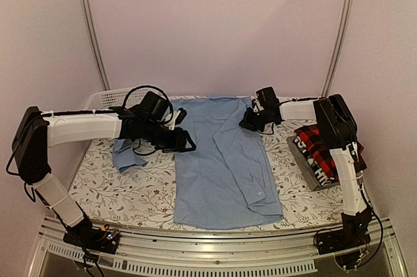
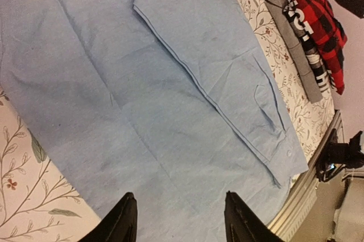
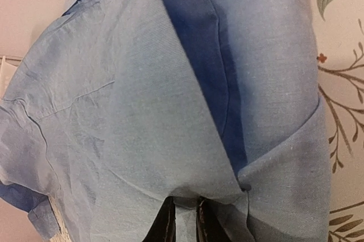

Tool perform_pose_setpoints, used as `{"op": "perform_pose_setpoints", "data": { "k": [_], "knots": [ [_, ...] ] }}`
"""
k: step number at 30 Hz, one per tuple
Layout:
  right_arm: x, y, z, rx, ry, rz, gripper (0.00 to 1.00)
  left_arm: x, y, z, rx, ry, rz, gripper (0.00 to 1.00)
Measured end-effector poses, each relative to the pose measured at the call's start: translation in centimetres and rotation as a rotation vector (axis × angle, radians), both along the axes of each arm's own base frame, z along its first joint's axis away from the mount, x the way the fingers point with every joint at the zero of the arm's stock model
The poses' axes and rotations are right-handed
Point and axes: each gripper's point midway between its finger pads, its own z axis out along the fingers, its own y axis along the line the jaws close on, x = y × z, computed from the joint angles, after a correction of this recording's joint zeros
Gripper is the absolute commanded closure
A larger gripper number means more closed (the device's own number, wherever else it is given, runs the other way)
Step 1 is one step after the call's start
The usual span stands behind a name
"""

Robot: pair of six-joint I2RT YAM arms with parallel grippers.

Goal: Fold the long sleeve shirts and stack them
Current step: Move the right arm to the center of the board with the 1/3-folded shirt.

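One light blue button-up shirt (image 1: 225,173) is pinched by the right gripper (image 3: 186,222). Beside it, one red-and-black plaid shirt (image 2: 323,31) is stacked on one grey shirt (image 2: 302,65). The left gripper (image 1: 187,141) is held open.

Left pincer (image 2: 179,219) half open, hovering; right pincer (image 3: 185,222) pinched nearly closed, low.

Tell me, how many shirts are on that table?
3. A light blue shirt lies spread in the middle; a red plaid shirt sits folded on a grey shirt at the right edge. The basket behind could hide more.
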Motion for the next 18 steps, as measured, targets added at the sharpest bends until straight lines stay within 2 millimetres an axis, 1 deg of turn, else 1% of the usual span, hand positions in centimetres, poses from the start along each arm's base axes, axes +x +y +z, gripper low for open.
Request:
{"op": "perform_pose_setpoints", "data": {
  "k": [2,4,7,9,11,14,17,18],
  "knots": [
    [0.4,-0.7,0.0,-0.009,0.001,-0.009,0.87,-0.4,0.4,-0.3,0.004,0.007,0.002,0.48],
    [0.9,-1.8,-0.1,-0.015,0.002,-0.023,0.87,-0.8,0.7,-1.1,0.016,0.023,0.006,0.48],
    [1.9,-4.1,-0.2,-0.024,0.001,-0.053,0.87,-1.4,1.3,-2.1,0.038,0.048,0.013,0.48],
    [2.5,-5.6,-0.2,-0.029,-0.002,-0.075,0.87,-1.4,1.7,-2.5,0.054,0.053,0.028,0.48],
    [3.2,-7.1,-0.2,-0.036,-0.007,-0.093,0.87,-1.2,2.0,-2.4,0.068,0.043,0.045,0.48],
    [3.8,-9.1,-0.2,-0.049,-0.009,-0.117,0.86,-0.8,3.3,-1.6,0.088,0.013,0.100,0.47],
    [4.1,-10.1,-0.2,-0.057,-0.016,-0.122,0.78,-0.3,5.5,-0.7,0.097,-0.017,0.177,0.46],
    [4.2,-10.2,-0.1,-0.061,-0.022,-0.118,0.74,-0.2,6.8,-0.6,0.104,-0.025,0.219,0.46]
  ]
}}
